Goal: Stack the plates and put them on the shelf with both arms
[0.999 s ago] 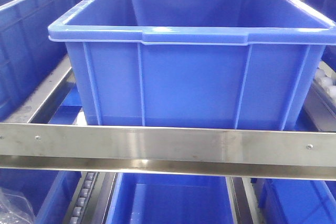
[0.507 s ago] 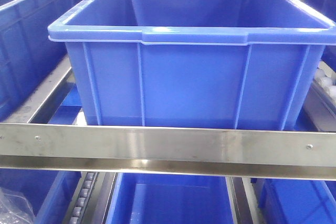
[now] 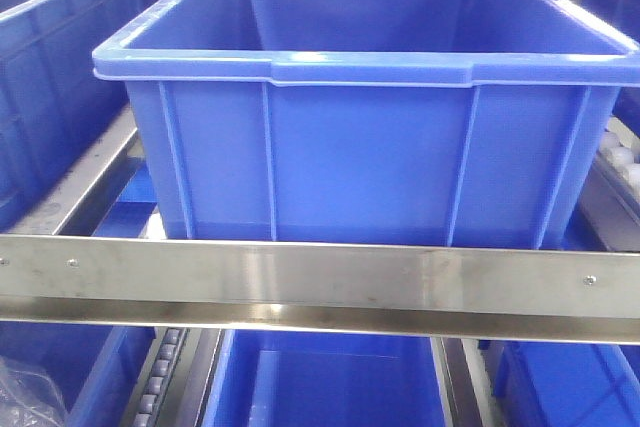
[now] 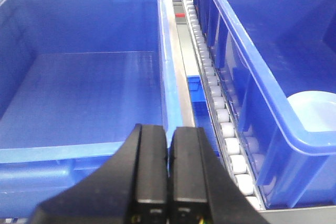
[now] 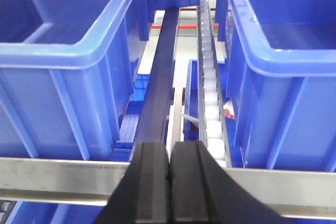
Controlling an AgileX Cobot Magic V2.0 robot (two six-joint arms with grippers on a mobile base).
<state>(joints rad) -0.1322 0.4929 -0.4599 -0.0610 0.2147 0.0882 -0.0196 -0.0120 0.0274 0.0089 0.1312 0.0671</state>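
A pale blue-white plate [image 4: 315,111] lies inside the blue crate [image 4: 262,51] at the right of the left wrist view, only partly in frame. Whether it is one plate or a stack I cannot tell. My left gripper [image 4: 169,129] is shut and empty. It hovers over the rim between that crate and the left crate [image 4: 79,87]. In the right wrist view my right gripper [image 5: 169,148] is shut on nothing, just in front of the shelf's steel front rail [image 5: 63,174]. The front view shows the shelf rail [image 3: 320,277] but no gripper and no plate.
A large blue crate [image 3: 360,97] fills the shelf tier in the front view, with more crates either side and on the tier below [image 3: 320,377]. White roller tracks [image 4: 220,114] [image 5: 210,93] run between the crates. Clear plastic wrap [image 3: 25,392] shows at lower left.
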